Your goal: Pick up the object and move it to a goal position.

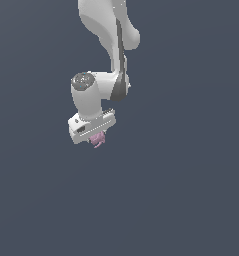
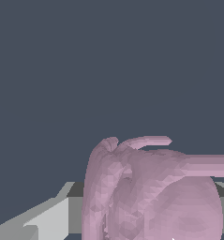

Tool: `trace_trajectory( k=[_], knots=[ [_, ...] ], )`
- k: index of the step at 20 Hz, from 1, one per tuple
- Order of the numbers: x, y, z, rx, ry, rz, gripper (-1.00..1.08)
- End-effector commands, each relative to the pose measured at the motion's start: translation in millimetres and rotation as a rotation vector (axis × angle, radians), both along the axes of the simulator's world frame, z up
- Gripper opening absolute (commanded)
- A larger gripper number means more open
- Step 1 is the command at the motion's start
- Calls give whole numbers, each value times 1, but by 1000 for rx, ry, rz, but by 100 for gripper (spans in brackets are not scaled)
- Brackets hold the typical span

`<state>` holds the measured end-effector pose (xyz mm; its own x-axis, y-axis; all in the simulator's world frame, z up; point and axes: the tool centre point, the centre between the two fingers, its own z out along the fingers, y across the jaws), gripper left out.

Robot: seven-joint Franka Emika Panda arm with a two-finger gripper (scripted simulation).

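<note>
Pink-mauve lumpy object [image 1: 97, 140] sits under the white end effector [image 1: 94, 136].

We see the object [image 1: 97, 140] directly beneath the gripper [image 1: 94, 134], touching its underside, with the arm [image 1: 111, 45] rising above it. In the wrist view, the object [image 2: 151, 192] sits right in front of the gripper's finger [image 2: 48, 220].

We observe one non-task element only: a uniform dark slate-blue background [image 1: 191, 200] filling the exterior view on all sides. It carries no markings, edges, seams or shadows that we can distinguish. The wrist view shows the same flat dark blue-grey field [image 2: 62, 70] across most of its area, equally featureless.
</note>
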<state>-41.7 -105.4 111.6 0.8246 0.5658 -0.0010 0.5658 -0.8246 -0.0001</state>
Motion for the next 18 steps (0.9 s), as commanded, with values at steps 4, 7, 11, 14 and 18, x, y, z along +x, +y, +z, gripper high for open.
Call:
trace_trajectory(
  k=[4,7,11,14,18],
  knots=[
    [-38,-27,27,0,-1,0,-100],
    [-56,-41,40,0,-1,-1,-100],
    [-74,-55,55,1,-1,0,-100],
    [-84,-63,63,1,-1,0,-100],
    [-92,-70,69,1,-1,0,-100]
  ],
)
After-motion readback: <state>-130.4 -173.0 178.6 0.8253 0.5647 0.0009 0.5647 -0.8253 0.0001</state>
